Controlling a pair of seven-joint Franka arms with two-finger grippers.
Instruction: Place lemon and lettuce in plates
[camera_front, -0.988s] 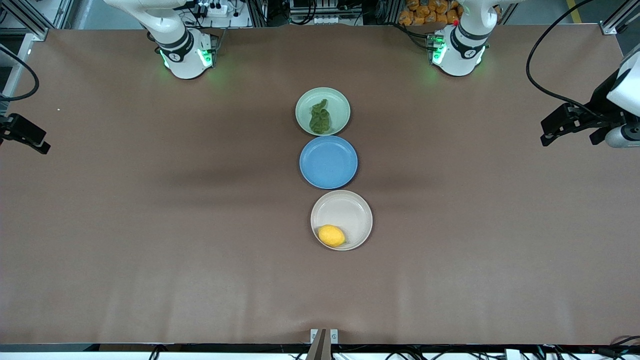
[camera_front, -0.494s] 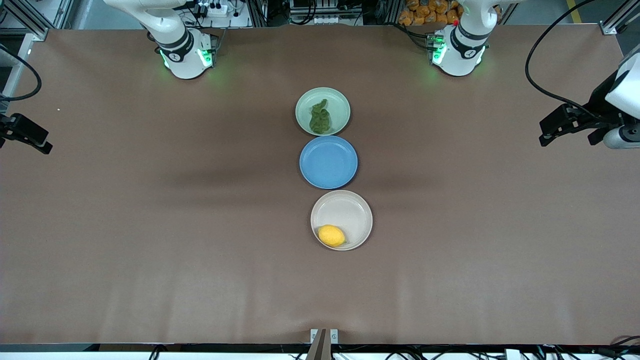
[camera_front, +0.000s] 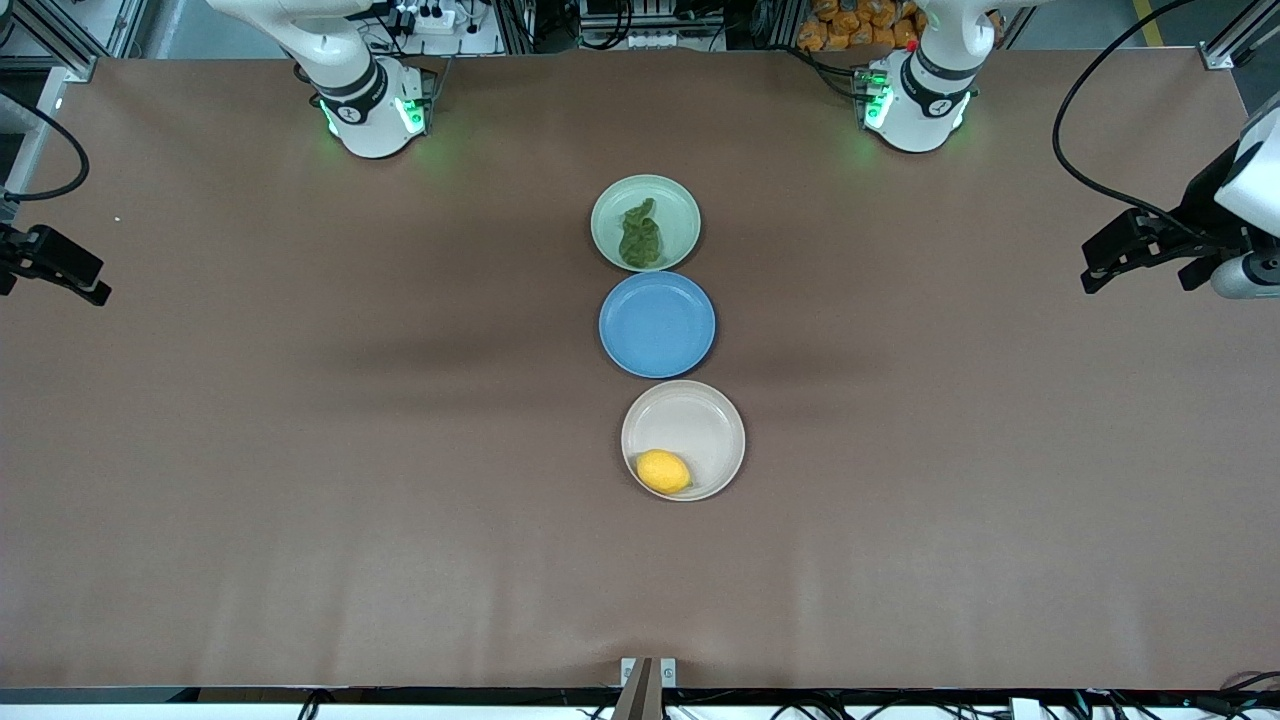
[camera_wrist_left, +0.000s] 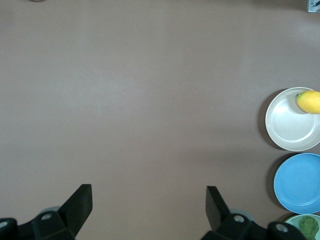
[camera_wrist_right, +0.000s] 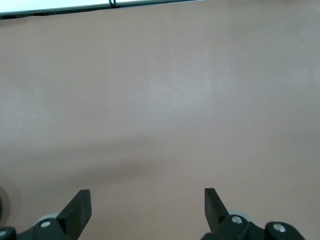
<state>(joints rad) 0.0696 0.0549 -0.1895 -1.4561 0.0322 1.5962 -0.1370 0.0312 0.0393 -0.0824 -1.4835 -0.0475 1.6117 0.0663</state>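
The yellow lemon (camera_front: 663, 472) lies in the cream-white plate (camera_front: 700, 425), at the rim nearest the front camera. The crinkled green lettuce (camera_front: 640, 238) lies in the pale mint plate (camera_front: 678, 208), nearest the robots' bases. My left gripper (camera_front: 1140, 268) hangs open and empty over the left arm's end of the table, well away from the plates. In the left wrist view its gripper (camera_wrist_left: 148, 205) is over bare table, with the lemon (camera_wrist_left: 309, 101) and cream plate (camera_wrist_left: 287, 127) at the edge. My right gripper (camera_front: 48, 272) is open and empty over the right arm's end; the right wrist view shows this gripper (camera_wrist_right: 147, 207) above bare table only.
A blue plate (camera_front: 657, 324) with nothing in it sits between the two plates, the three in a row at mid-table. The brown table (camera_front: 300, 450) spreads wide on both sides. A small metal bracket (camera_front: 648, 672) sits at the table's near edge.
The right gripper has drifted very slightly over its end of the table. The left gripper, the plates, the lemon and the lettuce have not moved.
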